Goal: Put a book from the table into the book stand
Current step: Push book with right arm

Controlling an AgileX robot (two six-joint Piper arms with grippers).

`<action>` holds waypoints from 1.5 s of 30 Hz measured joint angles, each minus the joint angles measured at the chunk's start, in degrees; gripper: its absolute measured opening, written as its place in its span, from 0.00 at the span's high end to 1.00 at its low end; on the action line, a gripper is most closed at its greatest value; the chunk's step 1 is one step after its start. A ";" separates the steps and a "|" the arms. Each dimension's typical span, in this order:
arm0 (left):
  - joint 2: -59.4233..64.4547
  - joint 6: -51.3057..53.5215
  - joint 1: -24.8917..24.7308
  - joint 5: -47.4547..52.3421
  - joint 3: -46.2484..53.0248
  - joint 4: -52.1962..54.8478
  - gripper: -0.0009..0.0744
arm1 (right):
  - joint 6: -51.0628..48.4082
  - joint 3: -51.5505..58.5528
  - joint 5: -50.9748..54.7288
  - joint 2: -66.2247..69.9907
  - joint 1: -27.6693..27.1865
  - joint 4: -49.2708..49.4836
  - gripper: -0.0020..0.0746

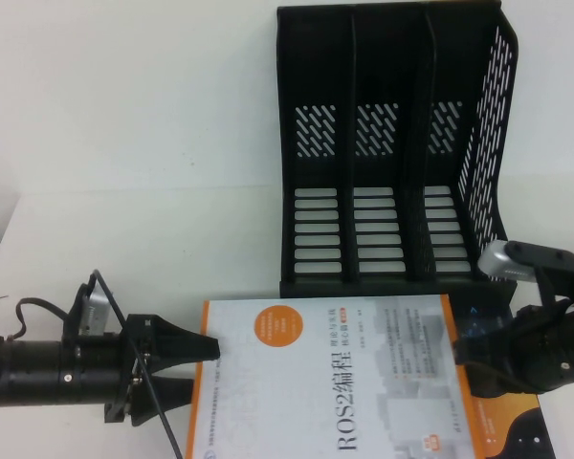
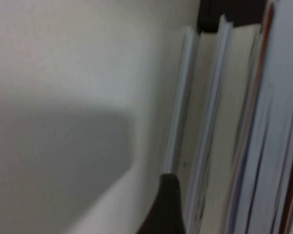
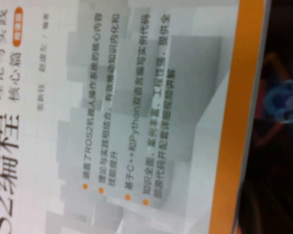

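Book (image 1: 335, 382), a white-and-orange ROS2 title, lies flat on a stack of other books before the empty black three-slot book stand (image 1: 392, 153); nothing placed yet. Left gripper (image 1: 203, 368), jaws spread, straddles its left edge. Right gripper (image 1: 478, 368) over the right edge, grip unclear.

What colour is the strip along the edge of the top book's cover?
Orange, on the white-and-grey cover of the top book; clearest in the right wrist view. Left gripper and right gripper flank it.
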 joint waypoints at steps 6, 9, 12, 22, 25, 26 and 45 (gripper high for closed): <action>0.00 -0.07 -0.53 0.00 0.00 -1.40 0.20 | -1.08 0.00 -0.13 0.31 0.57 2.11 0.97; 0.27 -0.07 -2.76 0.00 0.00 -2.41 0.20 | -1.38 0.00 -0.13 0.31 0.57 2.20 0.97; 1.14 0.02 -5.40 0.00 0.00 -2.65 0.20 | -1.64 0.00 -0.13 0.40 0.57 2.24 0.97; 3.95 0.39 -6.66 0.91 -0.18 -4.75 0.20 | -1.80 0.00 -0.13 0.40 0.61 2.24 0.97; 3.99 0.39 -6.70 0.91 -0.18 -5.28 0.20 | -1.80 0.00 -0.13 0.40 0.61 2.24 0.97; 3.99 0.39 -6.70 0.91 -0.18 -5.41 0.20 | -1.80 0.00 -0.13 0.40 0.61 2.24 0.97; 4.08 -0.48 -6.70 0.91 -0.40 -5.15 0.36 | -6.27 0.00 0.42 0.98 0.74 8.09 0.97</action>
